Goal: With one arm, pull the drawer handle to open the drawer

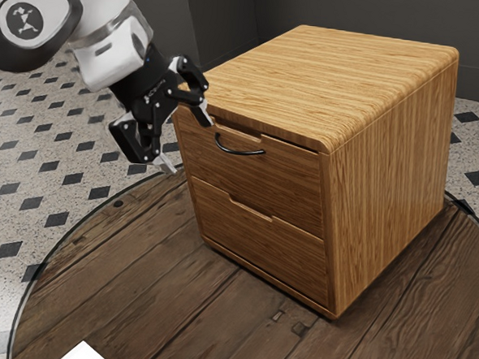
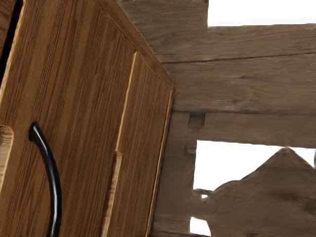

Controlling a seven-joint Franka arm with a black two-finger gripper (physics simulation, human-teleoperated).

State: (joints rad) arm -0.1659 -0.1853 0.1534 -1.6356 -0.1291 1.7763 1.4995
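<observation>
The step in hand, as I judge it, is the approach to the grasp; the pulling is not yet begun, because the upper drawer (image 1: 280,178) looks level with the front of the cabinet (image 1: 335,71), as far as I can tell. The fingers (image 1: 186,142) stand wide apart and have hold of nothing; in the exterior view they are at the corner of the cabinet front, on the exterior view's left of the drawer. The handle (image 1: 239,151) is a thin black bow on the upper part of this drawer; its nearer end lies just beside the upper finger, but the bow itself is not between the two fingers, and I see no touch. In the wrist view the handle (image 2: 52,182) shows close under the hand, curved over the wood of the drawer front, with the lower drawer (image 2: 138,148) beside it and the planks of the table (image 2: 247,89) behind. The next move, I think, calls for a short shift along the drawer front toward the exterior view's right, until the bow stands between the fingers; then they should close on it; then a straight pull away from the cabinet, without tilt, so that the handle does not slip out.
</observation>
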